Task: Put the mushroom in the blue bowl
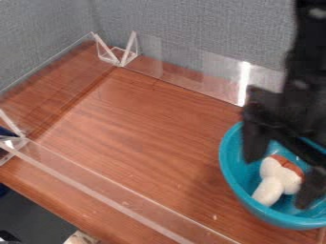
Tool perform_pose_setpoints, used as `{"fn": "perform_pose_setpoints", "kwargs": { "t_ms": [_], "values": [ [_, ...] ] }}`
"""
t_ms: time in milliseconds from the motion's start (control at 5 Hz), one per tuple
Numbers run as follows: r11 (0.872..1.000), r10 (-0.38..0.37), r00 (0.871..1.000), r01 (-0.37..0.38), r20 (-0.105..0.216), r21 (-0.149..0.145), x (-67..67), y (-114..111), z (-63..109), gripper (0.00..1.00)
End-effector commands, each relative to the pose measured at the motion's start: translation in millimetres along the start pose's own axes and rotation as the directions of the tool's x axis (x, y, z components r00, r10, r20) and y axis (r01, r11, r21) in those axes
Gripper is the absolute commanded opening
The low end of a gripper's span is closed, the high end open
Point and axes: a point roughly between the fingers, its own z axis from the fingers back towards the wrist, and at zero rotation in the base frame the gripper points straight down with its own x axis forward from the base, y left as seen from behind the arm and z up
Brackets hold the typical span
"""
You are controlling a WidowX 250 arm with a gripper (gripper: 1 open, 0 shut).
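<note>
One mushroom (pixel 272 181) lies inside the blue bowl (pixel 237 181) at the lower right of the frame. Its cream stem points toward the lower left and its red-orange cap sits at the upper right end, tilted against the bowl's inner floor. The mushroom rests free, with no finger touching it.

The bowl sits on the wooden table (pixel 128 124), its right side cut off by the frame edge and partly covered by the arm. Its near rim lies close to the clear acrylic wall (pixel 114 200) that runs along the table's front edge.

The gripper (pixel 283 157) hangs directly over the bowl, pointing down, and is blurred. Its dark fingers (pixel 254 148) stand spread wide on either side of the mushroom, released, gripping nothing. One finger shows left of the mushroom and the other to the right, near the frame edge. The black arm rises from them to the upper right corner.

Further acrylic panels (pixel 192 71) border the table at the back, meeting at a corner bracket (pixel 117 50) in the upper left. Grey fabric covers the wall behind (pixel 166 19).
</note>
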Motion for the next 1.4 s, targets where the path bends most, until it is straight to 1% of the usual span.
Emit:
{"fn": "perform_pose_setpoints", "kwargs": {
  "t_ms": [0, 200, 1000, 1200],
  "values": [
    [0.998, -0.066, 0.996, 0.065, 0.062, 0.017, 15.9, -9, 6.2, 1.0],
    [0.998, -0.055, 0.997, 0.054, 0.046, 0.019, 13.9, -7, 3.2, 1.0],
    [1.0, 0.001, 0.999, -0.002, 0.033, 0.027, -1.9, 2, 18.4, 1.0],
    [0.999, 0.016, 1.0, -0.017, 0.02, 0.032, -3.6, 5, 17.7, 1.0]
  ]
}}
